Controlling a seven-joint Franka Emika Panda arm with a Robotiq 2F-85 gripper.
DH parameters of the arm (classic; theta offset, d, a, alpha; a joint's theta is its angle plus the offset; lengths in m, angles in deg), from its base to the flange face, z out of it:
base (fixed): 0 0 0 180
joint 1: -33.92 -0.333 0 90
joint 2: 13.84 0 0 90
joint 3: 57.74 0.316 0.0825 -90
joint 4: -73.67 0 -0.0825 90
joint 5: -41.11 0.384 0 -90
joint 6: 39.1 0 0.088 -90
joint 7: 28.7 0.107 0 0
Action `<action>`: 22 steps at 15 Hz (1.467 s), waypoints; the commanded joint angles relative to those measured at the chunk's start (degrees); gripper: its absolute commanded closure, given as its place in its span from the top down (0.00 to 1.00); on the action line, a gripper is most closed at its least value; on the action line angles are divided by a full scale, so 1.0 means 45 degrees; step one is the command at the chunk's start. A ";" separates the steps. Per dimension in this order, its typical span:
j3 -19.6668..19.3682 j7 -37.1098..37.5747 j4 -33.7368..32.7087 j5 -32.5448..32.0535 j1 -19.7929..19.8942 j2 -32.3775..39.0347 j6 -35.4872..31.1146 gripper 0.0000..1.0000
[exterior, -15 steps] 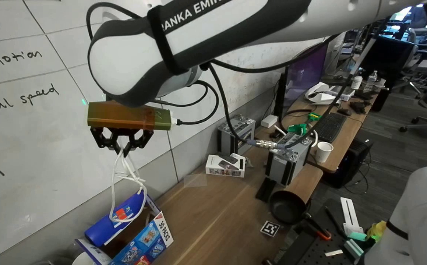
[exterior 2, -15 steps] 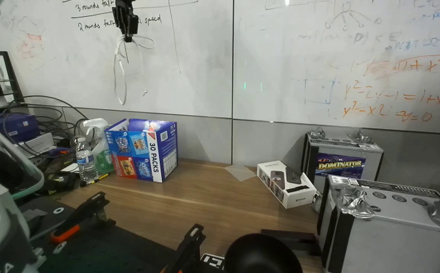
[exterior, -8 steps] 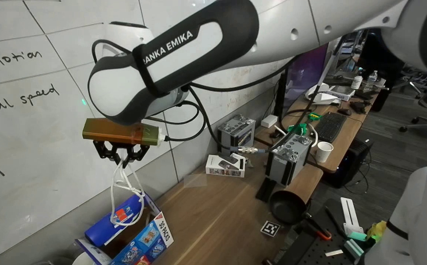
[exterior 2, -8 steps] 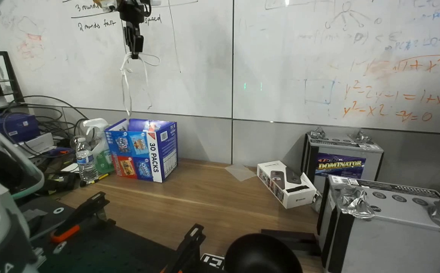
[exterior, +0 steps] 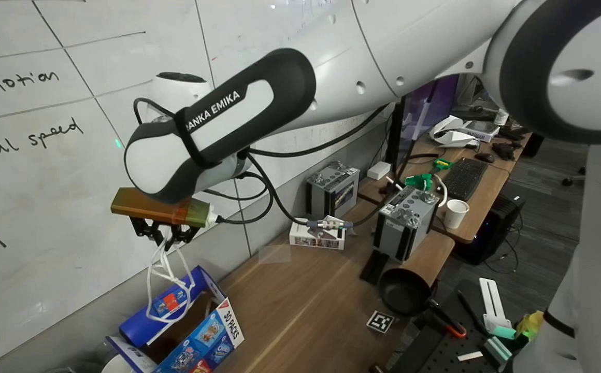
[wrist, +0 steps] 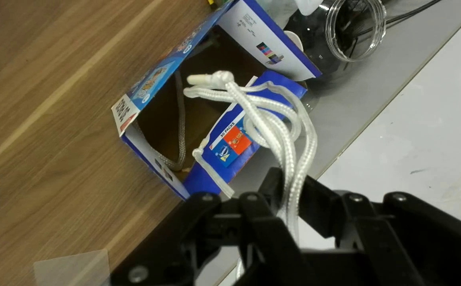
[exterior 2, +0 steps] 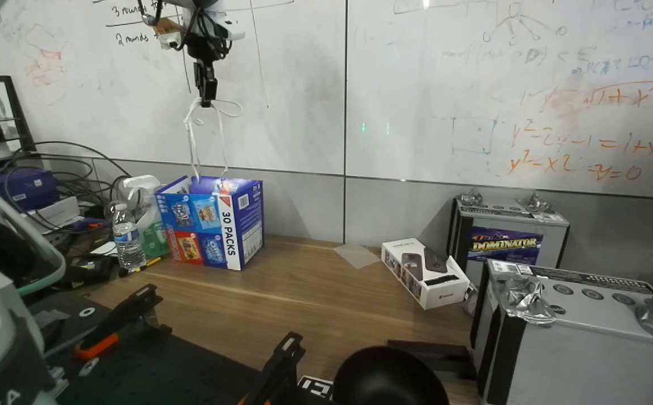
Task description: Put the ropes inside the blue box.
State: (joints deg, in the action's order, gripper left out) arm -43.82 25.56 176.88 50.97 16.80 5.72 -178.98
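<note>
Clamped in the gripper (exterior: pixel 168 246), a bunch of white rope (wrist: pixel 288 163) dangled over the open-topped blue box (exterior 2: pixel 252 219) at the left of the wooden table (exterior 2: pixel 326 304), apparently pinched high so that its slack could drop in first. Another rope (wrist: pixel 181 123) lay inside the box. The far flap (wrist: pixel 232 145), tilted beneath the slack, looked liable to snag it, which seemed to favour a release toward the near side.
</note>
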 commanded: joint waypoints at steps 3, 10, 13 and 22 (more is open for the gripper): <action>-0.0268 0.0155 -0.0832 0.0553 -0.0307 0.1014 -0.0382 0.03; -0.0474 0.0213 -0.1325 0.0564 -0.0438 0.1691 -0.0249 0.03; -0.0562 0.0120 -0.1503 0.0461 -0.0510 0.1853 -0.0015 0.45; -0.1106 -0.1009 0.0401 -0.0872 -0.0217 -0.0362 0.3775 1.00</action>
State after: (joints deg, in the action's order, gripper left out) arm -47.60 24.06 172.91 49.19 15.15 11.87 -169.57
